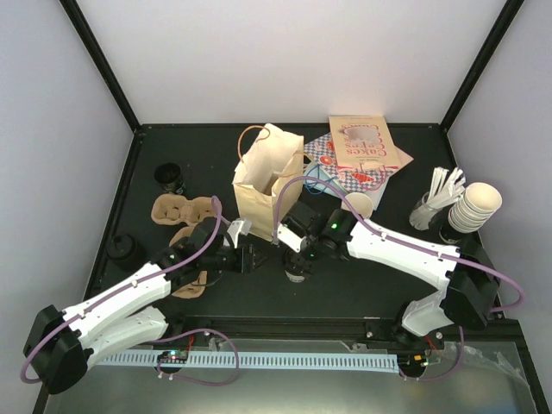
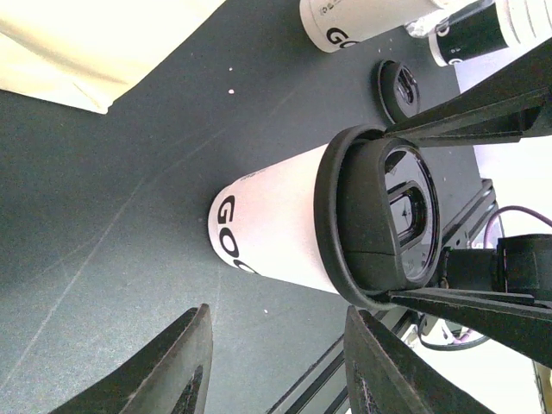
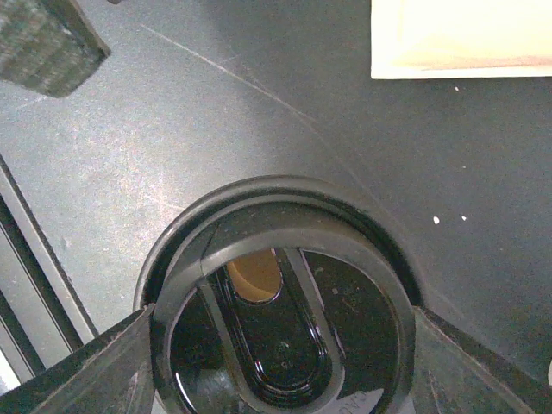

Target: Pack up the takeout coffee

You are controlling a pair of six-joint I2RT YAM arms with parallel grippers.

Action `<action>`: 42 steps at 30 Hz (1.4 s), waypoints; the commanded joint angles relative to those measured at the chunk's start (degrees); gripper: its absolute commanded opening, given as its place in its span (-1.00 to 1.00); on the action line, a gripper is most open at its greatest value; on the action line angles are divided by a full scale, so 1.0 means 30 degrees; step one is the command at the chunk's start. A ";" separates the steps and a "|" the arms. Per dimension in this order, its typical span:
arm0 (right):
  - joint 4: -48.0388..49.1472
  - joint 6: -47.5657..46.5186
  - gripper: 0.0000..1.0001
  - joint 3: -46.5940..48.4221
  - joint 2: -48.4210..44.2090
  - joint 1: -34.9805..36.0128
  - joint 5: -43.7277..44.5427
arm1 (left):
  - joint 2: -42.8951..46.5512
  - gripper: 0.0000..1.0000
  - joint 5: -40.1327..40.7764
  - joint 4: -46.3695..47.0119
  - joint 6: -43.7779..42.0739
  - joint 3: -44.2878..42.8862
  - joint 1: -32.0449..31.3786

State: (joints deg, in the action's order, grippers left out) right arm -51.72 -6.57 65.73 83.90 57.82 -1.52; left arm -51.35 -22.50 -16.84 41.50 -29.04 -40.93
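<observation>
The takeout coffee (image 1: 296, 272), a cream-white cup (image 2: 276, 233) with a black lid (image 3: 285, 302), stands upright on the dark table in front of the tan paper bag (image 1: 263, 177). From above, my right gripper (image 1: 298, 261) reaches down over it. Its two fingers (image 3: 121, 362) press on opposite sides of the lid's rim, so it is shut on the coffee. My left gripper (image 2: 278, 323) hovers just left of the cup well above the table. It stands open, with only bare table between its fingers, and it does not touch the cup.
Brown cup carriers (image 1: 181, 209) lie at the left, with a black lid (image 1: 170, 177) behind them. Another lidless cup (image 1: 358, 205) stands right of the bag. Printed packets (image 1: 358, 151) lie at the back, and stacked cups (image 1: 476, 207) and stirrers (image 1: 440, 191) stand at the right.
</observation>
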 commanded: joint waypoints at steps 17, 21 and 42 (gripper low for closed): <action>-0.0232 0.3033 0.38 0.0133 -0.2579 0.0179 0.1941 | 0.2674 -0.09 0.3459 -0.4018 -0.2260 -0.2813 0.1090; -0.0327 0.3227 0.38 0.0092 -0.3186 0.0176 0.1892 | 0.2959 -0.08 0.3670 -0.5439 -0.3213 -0.3932 0.2014; 0.0018 0.5831 0.33 -0.0976 -0.7067 0.0180 0.3757 | -0.0536 0.98 0.5786 -1.0271 -0.8129 -1.2709 0.6739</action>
State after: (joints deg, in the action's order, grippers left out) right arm -52.77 8.14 63.42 64.25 58.15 8.29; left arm -48.69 -6.31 -44.64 22.48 -60.95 -22.41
